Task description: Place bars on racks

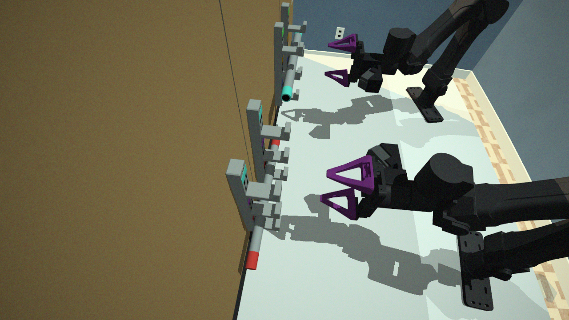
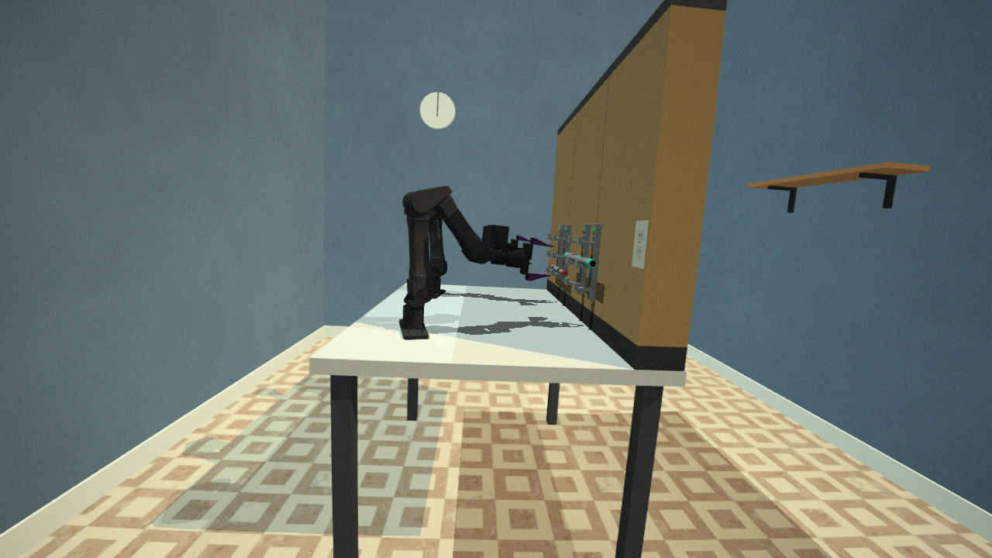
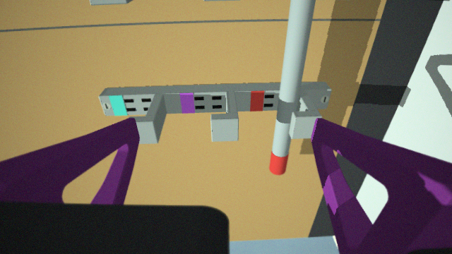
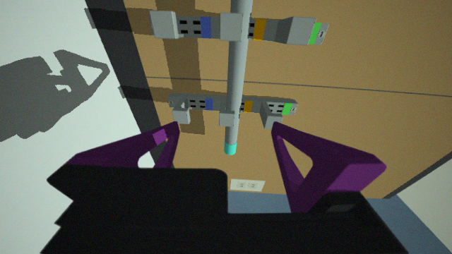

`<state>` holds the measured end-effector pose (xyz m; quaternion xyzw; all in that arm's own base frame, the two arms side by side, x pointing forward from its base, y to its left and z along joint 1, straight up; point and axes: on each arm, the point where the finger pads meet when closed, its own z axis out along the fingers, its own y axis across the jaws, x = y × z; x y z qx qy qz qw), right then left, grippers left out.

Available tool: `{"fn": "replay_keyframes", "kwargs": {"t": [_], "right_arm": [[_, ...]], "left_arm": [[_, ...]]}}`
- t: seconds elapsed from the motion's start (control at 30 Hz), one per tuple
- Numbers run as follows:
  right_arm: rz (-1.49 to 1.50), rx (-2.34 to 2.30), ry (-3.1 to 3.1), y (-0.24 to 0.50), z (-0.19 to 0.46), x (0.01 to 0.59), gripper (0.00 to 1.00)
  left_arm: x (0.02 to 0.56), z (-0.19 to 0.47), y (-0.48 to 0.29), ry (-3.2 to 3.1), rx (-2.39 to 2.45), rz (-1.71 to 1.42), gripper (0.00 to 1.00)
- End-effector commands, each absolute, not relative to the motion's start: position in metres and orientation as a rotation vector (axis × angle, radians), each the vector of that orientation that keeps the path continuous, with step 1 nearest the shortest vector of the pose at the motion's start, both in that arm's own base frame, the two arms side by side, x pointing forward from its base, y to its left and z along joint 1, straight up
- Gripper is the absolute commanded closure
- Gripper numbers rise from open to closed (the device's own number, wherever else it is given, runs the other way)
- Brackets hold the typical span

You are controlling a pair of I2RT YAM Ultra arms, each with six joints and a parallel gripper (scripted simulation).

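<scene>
The red-ended bar (image 1: 252, 260) (image 3: 300, 42) lies on the lowest arms of the left rack (image 1: 235, 171), by the red label (image 3: 257, 101). Purple (image 3: 187, 103) and teal (image 3: 118, 105) labels mark the bare middle and top arms. The teal-ended bar (image 1: 291, 71) (image 2: 579, 259) (image 4: 236, 70) lies on the middle arms of the right rack (image 1: 278, 59), at the orange label (image 4: 259, 29); green (image 4: 314, 33) is above, blue (image 4: 205, 27) below. My left gripper (image 1: 324, 186) (image 3: 225, 128) is open and empty, off the left rack's front. My right gripper (image 1: 326, 59) (image 4: 225, 126) is open and empty before the right rack.
Both racks hang on the tan wall panel (image 1: 119, 159) (image 2: 617, 173) above the white table (image 1: 318, 278) (image 2: 485, 371). Rack arms with upturned tips stick out toward me. A gap separates the two racks. Each arm's base plate stands on the table, away from the panel.
</scene>
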<state>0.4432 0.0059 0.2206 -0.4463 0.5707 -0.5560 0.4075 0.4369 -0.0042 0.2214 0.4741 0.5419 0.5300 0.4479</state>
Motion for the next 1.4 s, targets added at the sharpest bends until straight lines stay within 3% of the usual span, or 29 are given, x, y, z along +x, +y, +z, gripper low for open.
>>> {"fn": "replay_keyframes", "kwargs": {"t": [0.0,1.37], "right_arm": [[-1.406,-1.069,1.406,-0.001,0.239,0.443,0.00],[-1.406,-1.069,1.406,-0.057,0.258,0.446,0.00]], "left_arm": [[0.433,0.237,-0.008,1.314,1.137,1.315,0.00],[0.433,0.237,-0.008,1.314,1.137,1.315,0.00]]}}
